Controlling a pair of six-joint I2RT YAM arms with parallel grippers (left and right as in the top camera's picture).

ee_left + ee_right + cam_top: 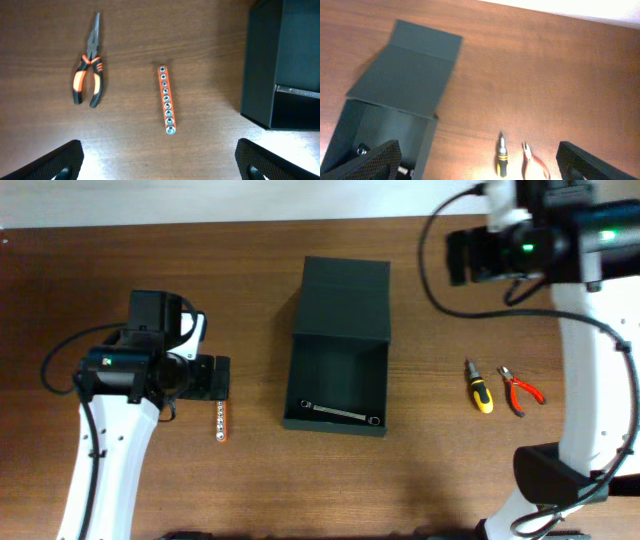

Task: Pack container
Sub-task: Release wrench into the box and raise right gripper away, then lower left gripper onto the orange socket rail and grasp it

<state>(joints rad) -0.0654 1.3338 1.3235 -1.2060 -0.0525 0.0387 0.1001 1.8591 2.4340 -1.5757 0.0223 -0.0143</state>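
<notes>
The container (338,310), a dark green-black box, lies open mid-table with its flap lid folded back. A silver wrench (345,414) lies inside near the front wall. My left gripper (212,376) is open and empty, hovering left of the container above an orange socket rail (221,423). The left wrist view shows the rail (166,100), the container's corner (280,60) and my open fingers (160,167). My right gripper (462,256) is open, empty and raised at the back right. Its view shows the container (400,85) at the far left, partly behind a finger.
Orange-and-black needle-nose pliers (89,70) lie left of the rail; my left arm hides them from overhead. A yellow-and-black screwdriver (480,388) and small red pliers (520,392) lie right of the container. They also show in the right wrist view: the screwdriver (502,156) and the pliers (531,159).
</notes>
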